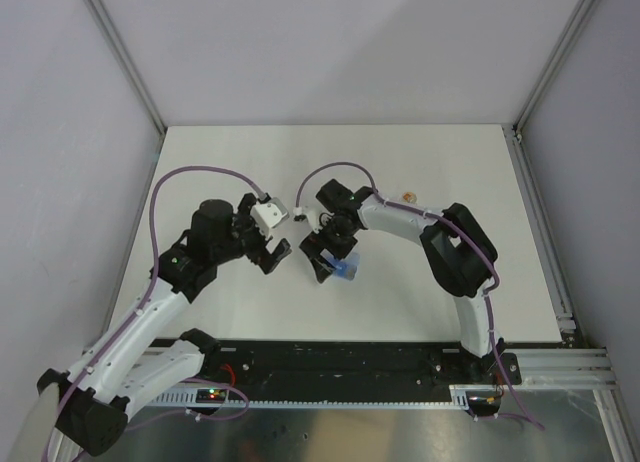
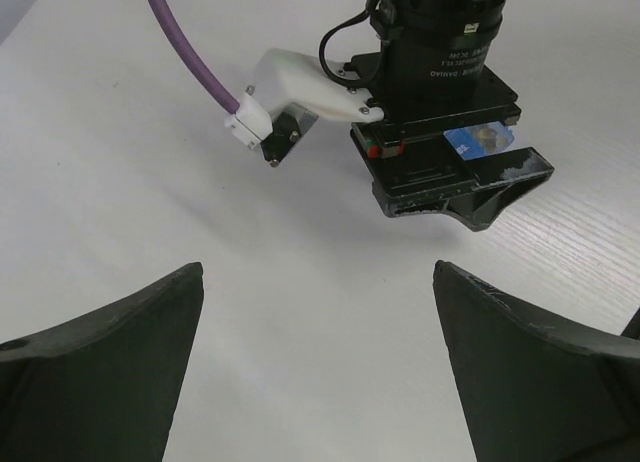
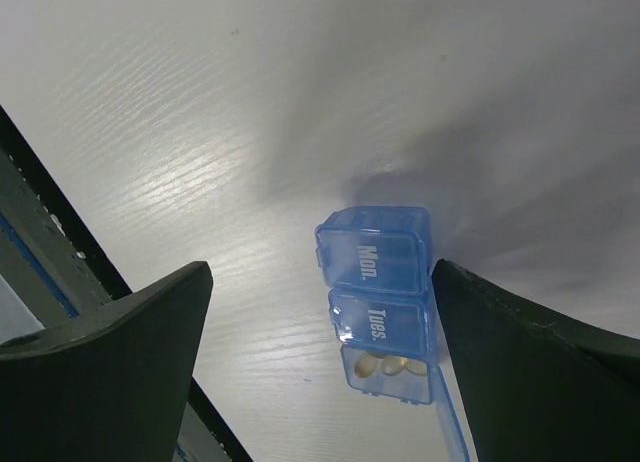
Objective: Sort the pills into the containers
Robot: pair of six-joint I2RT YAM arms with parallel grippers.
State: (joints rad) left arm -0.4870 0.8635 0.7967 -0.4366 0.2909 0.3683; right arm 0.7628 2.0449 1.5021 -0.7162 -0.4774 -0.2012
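The containers (image 3: 375, 282) are a blue strip lying on the white table. The "Mon." and "Tues." lids are shut. The third compartment is open and holds three pale yellow-brown pills (image 3: 393, 365). My right gripper (image 3: 320, 267) is open above the strip, which lies between the fingers, close against the right finger (image 3: 540, 362). In the top view the strip (image 1: 348, 270) shows just right of the right gripper (image 1: 325, 262). My left gripper (image 2: 318, 267) is open and empty over bare table, left of the right gripper (image 2: 460, 187); it shows in the top view (image 1: 272, 257) too.
A small orange-brown thing (image 1: 408, 195) lies on the table behind the right arm, too small to make out. The table's dark front rail (image 3: 60, 252) runs along the left of the right wrist view. Grey walls enclose the table.
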